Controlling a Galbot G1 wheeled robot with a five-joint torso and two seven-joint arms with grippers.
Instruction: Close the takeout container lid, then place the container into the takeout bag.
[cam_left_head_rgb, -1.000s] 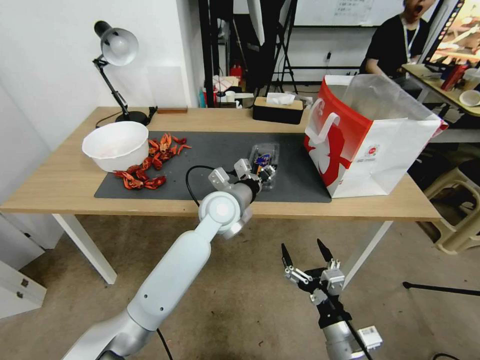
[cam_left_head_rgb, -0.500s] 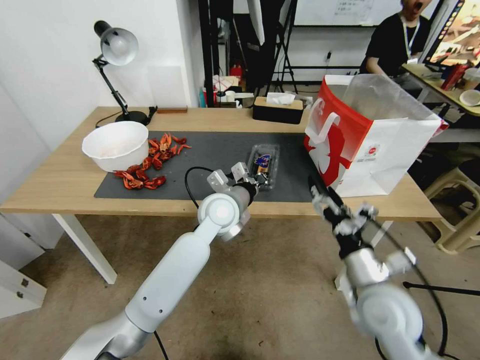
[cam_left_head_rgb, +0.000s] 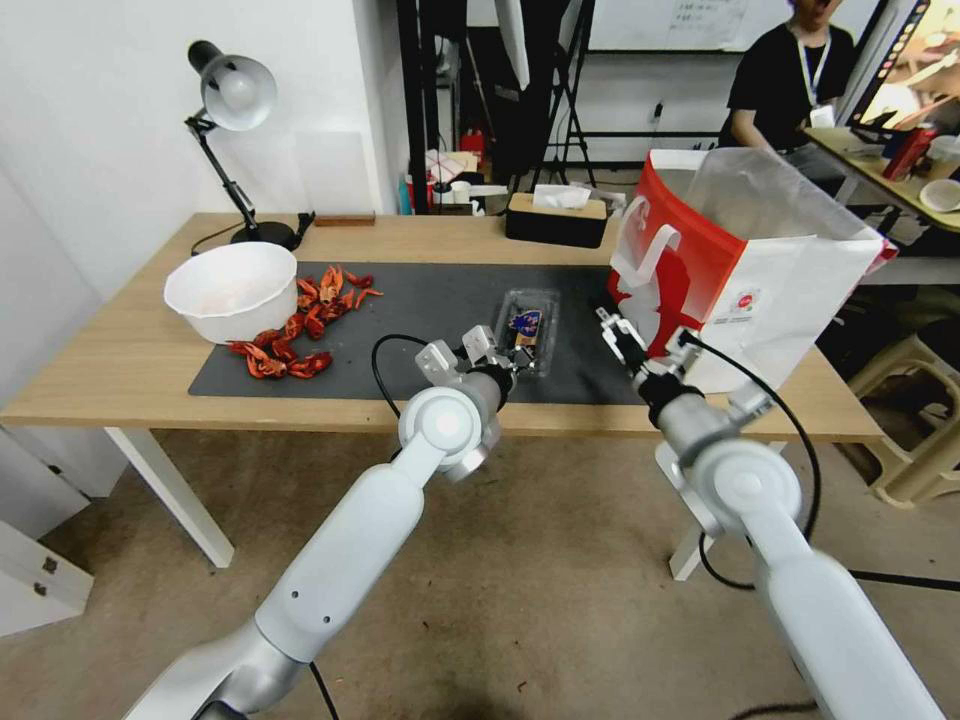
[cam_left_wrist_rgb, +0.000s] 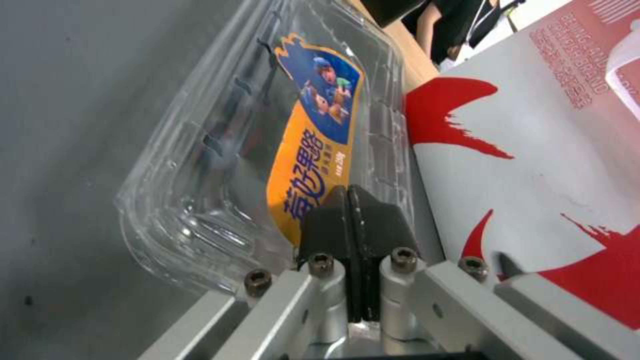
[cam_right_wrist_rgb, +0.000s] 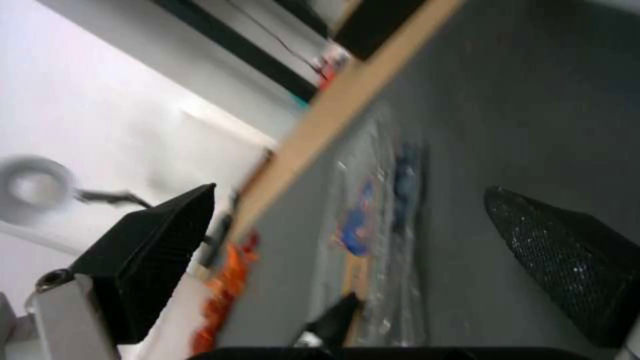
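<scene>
We see the takeout container (cam_left_head_rgb: 527, 331) lying flat on the dark mat (cam_left_head_rgb: 420, 300), toward the desk's (cam_left_head_rgb: 120, 370) right half and just left of the takeout bag (cam_left_head_rgb: 745, 280), which stands upright at the right end. The lid (cam_left_wrist_rgb: 313, 130) with its orange and blue label appears folded down over the box, though we cannot tell whether it has snapped fully home.

Our left end effector (cam_left_head_rgb: 515, 357) sits at the container's near edge with its fingers (cam_left_wrist_rgb: 350, 220) pressed together, resting on or just over the lid's near rim; from the left wrist view they seem to pinch nothing between them. Our right end effector (cam_left_head_rgb: 622, 340) hangs over the mat between the container and the bag, its fingers (cam_right_wrist_rgb: 153, 250) spread apart and holding nothing.

As we judge it, the step in hand is sealing the lid. To do that well, we should press straight down along the rim rather than on the middle of the thin plastic, which would likely flex, and keep the box from sliding on the mat toward the bag. The right end effector could brace the far side while the left presses
</scene>
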